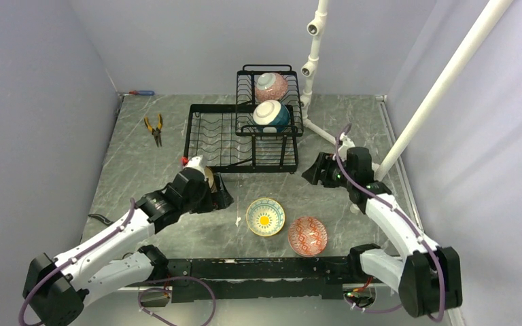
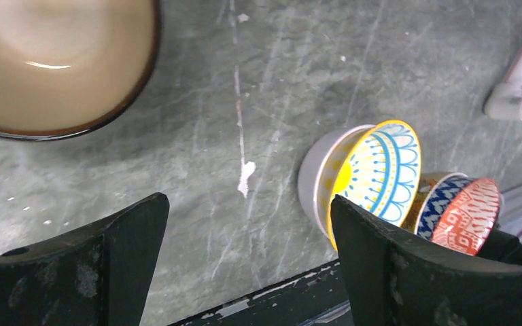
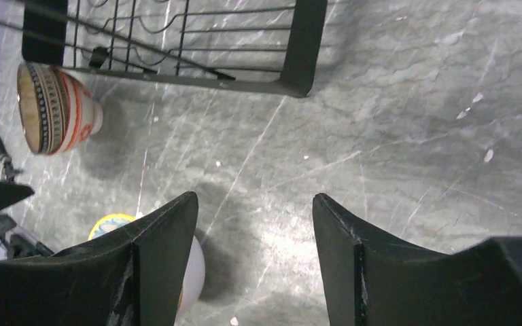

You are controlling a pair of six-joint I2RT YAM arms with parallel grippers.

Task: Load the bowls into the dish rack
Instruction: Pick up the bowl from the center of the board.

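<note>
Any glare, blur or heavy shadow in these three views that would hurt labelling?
Top external: sharp and evenly lit, only soft shadows beneath the dish rack. Left wrist: the brown bowl looks slightly soft, with a small glint inside. Right wrist: a pale sheen on the table ahead of the right hand, whose fingers read almost black.

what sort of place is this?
Likely a lab test cell: plain grey walls around a grey marbled tabletop, a white pipe stand, a black wire dish rack as prop.
</note>
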